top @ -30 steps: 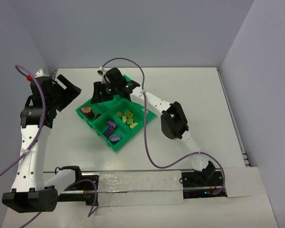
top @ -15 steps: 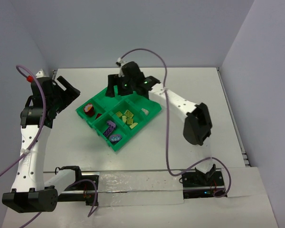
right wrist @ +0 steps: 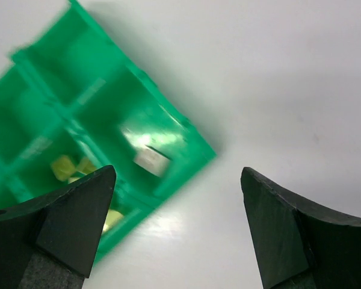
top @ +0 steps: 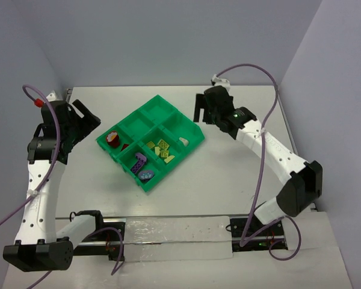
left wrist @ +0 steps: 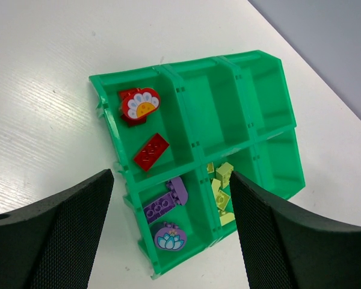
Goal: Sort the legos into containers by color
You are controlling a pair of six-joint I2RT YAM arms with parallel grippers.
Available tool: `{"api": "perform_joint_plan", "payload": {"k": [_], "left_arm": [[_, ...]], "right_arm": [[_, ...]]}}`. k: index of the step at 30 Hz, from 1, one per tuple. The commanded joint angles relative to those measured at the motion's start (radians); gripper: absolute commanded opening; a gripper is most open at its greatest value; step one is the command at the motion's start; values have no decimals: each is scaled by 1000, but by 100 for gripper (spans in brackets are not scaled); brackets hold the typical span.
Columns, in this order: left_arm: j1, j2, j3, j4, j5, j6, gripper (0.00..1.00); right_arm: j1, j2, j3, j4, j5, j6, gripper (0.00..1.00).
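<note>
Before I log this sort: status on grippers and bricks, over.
Left gripper open, empty. Right gripper open, empty, beside the green plastic tray. Small white plastic brick binned. Nothing blocking.

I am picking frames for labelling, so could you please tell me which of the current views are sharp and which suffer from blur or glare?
Left wrist: sharp, the bright green plastic compartment tray and red rectangular plastic brick crisp. Right wrist: smeared with blur, tray edges soft, the small white plastic brick washed out by glare. Top external: clear, evenly lit, shadows soft.
</note>
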Motion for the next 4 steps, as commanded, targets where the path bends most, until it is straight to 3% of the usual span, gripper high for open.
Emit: {"api": "perform_joint_plan", "payload": {"k": [1, 4], "left_arm": [[3, 6, 12, 18, -35, 25, 85], [3, 14, 8, 21, -42, 23, 85]], "right_arm": [[-26, -133, -141, -24, 84, 38, 92], [-32, -152, -196, -24, 77, 42, 90]]}}
